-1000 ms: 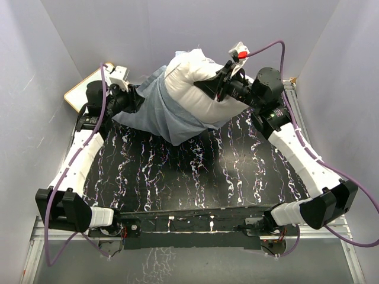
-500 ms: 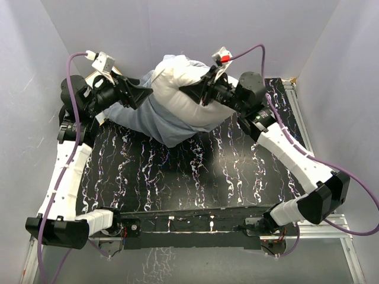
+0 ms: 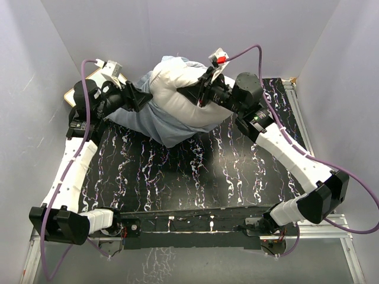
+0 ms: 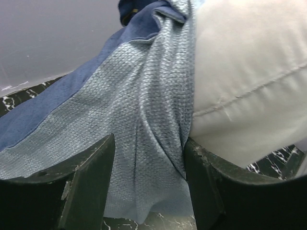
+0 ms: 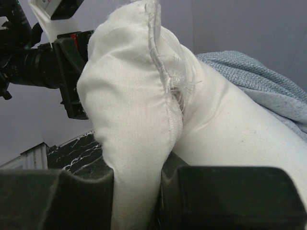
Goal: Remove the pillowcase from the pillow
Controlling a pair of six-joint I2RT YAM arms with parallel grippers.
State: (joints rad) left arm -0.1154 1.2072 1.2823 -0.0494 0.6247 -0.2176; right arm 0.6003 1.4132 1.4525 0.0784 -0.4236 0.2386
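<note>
Black marbled table [image 3: 177, 171] bears the pillow [image 3: 177, 89], clenched by the right tool [image 5: 136, 191]; left tool [image 4: 149, 151] gapes astride the pillowcase [image 4: 120, 115].

- The left arm [image 3: 71, 171] reaches up the left side, its wrist turned inward to the right.
- The left gripper [image 3: 141, 97] holds its jaws apart.
- The right arm [image 3: 290, 157] stretches to the far middle, pointing left.
- The right gripper [image 3: 192, 94] pinches a corner of the pillow [image 3: 174, 89].

A soft grey-blue cloth cover [image 3: 155, 122] lies at the far side of the black table with white squiggles [image 3: 195, 171]. A flat white board with an orange edge [image 3: 75, 90] sits at its far-left corner.
</note>
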